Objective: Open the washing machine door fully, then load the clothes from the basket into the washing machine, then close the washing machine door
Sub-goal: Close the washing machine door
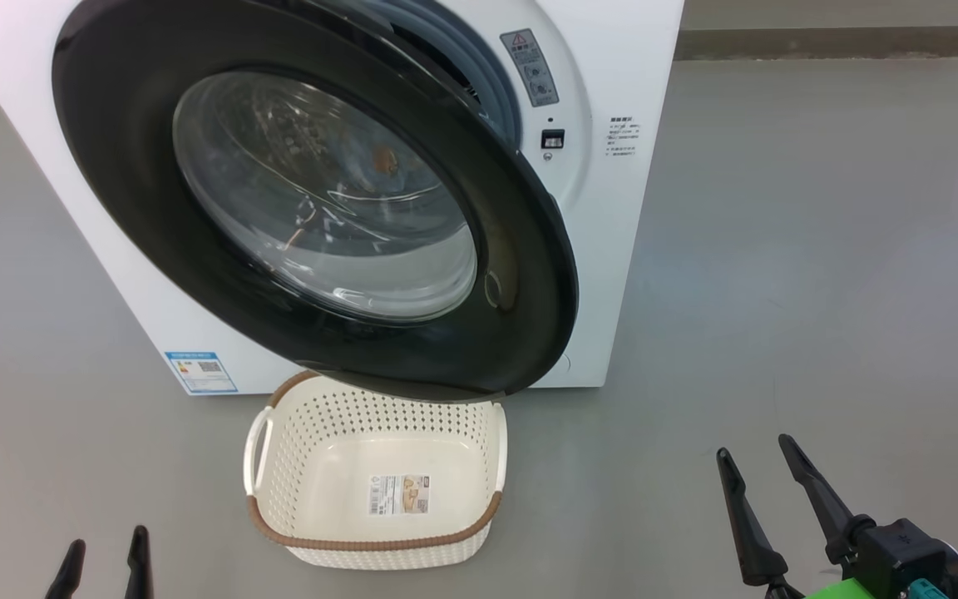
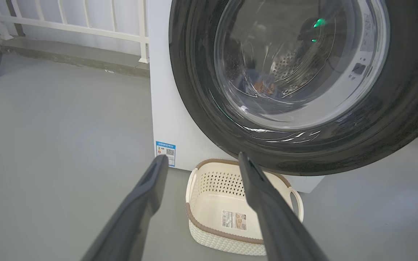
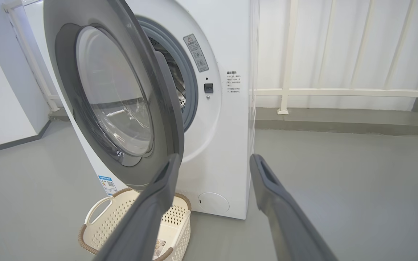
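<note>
Left arm: the left gripper (image 1: 106, 549) sits low at the lower left of the head view, its fingers pointing up toward the washing machine (image 1: 612, 208). Its wrist view looks along the grey floor (image 2: 60, 127) at the basket (image 2: 209, 203).
Right arm: the right gripper (image 1: 755, 449) sits at the lower right, its fingers leaning up and leftward. It is well apart from the machine and aimed at the door's edge in the right wrist view.
Cut off: the bottom edge of the head view cuts the left gripper off just below its tips.
Hidden: the washing machine door (image 1: 321, 200) stands partly open. Its black rim covers the basket's far end and most of the grey gasket (image 1: 479, 75).
Hard to make out: the clothes (image 2: 263, 85) are a blurred blue and orange patch inside the drum, seen through the glass.
Left fingers: spread wide, gripping nothing, touching nothing.
Right fingers: spread wide, gripping nothing, touching nothing.
Basket: on the floor just before the machine, with the label sticker (image 1: 398, 493) showing on its bare base.
</note>
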Available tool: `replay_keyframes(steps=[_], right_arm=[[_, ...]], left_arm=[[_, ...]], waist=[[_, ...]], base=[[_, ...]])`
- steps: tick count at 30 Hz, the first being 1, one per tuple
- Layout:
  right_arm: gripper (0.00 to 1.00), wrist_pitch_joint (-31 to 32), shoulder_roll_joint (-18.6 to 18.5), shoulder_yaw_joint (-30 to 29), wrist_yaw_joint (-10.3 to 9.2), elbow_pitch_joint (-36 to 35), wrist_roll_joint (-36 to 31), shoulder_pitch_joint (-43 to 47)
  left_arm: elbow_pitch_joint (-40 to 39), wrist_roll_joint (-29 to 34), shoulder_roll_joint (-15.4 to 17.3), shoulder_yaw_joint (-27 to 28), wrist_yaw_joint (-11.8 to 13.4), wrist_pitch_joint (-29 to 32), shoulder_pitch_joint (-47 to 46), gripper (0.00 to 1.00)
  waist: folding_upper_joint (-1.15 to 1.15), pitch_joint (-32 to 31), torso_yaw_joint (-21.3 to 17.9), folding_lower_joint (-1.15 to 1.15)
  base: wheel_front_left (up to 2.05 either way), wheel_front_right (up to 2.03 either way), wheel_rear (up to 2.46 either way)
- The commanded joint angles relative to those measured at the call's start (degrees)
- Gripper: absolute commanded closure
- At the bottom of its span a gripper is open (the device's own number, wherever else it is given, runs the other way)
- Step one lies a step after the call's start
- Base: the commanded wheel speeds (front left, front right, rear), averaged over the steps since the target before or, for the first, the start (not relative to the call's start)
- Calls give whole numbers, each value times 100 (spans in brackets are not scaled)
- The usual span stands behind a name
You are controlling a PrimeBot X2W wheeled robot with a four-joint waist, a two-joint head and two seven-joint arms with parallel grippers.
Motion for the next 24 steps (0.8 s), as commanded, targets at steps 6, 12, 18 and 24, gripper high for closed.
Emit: replay_keyframes(steps=[6, 12, 18, 24], right_arm=[[0, -69, -51, 104, 35, -76, -7, -89], [0, -69, -51, 30, 35, 16, -25, -77], [0, -69, -51, -135, 35, 194, -49, -51], [69, -69, -51, -317, 35, 354, -27, -74]], left_arm=[[-191, 153, 74, 315, -64, -70, -62, 0], [-202, 183, 23, 383, -118, -70, -34, 0], [-188, 213, -13, 406, -154, -70, -28, 0], [-180, 229, -48, 445, -182, -70, -21, 0]], waist=[[0, -9, 14, 0], [0, 14, 1, 0], [0, 27, 13, 0], [0, 26, 48, 0]], base=[[0, 0, 0], [0, 0, 0], [0, 0, 0], [0, 0, 0]])
